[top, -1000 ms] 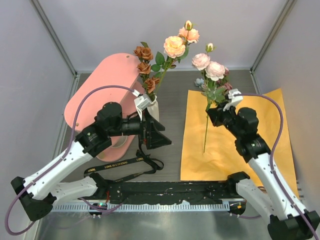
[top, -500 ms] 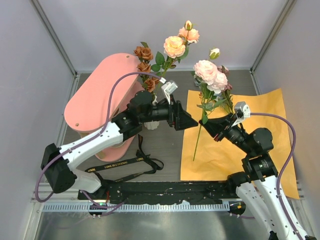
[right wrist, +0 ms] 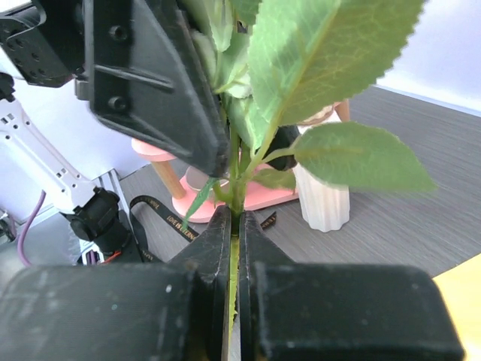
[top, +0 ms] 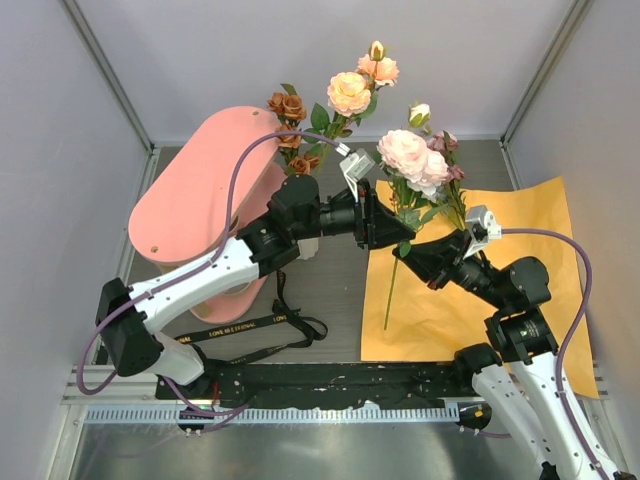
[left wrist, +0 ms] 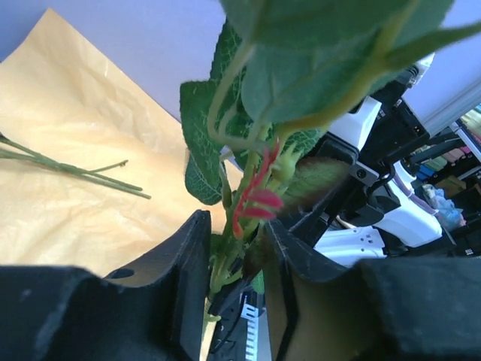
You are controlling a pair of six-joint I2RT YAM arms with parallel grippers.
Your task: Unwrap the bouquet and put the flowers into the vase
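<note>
Flowers [top: 410, 155]: pink roses held aloft; we see green leaves;
Right jaws: pinching the stem [right wrist: 235, 184];
Left jaws: spread around that stem

white links [top: 200, 280], black joints [top: 300, 205], purple cables [top: 234, 190]

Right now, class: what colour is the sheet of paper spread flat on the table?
Yellow-orange, plain with no pattern; the paper shows best in the top external view.

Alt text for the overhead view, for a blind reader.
The right tool grips pink roses by the stem, while the left tool straddles that stem nearer the blooms. A white vase holds peach roses; orange paper lies flat at right.
</note>
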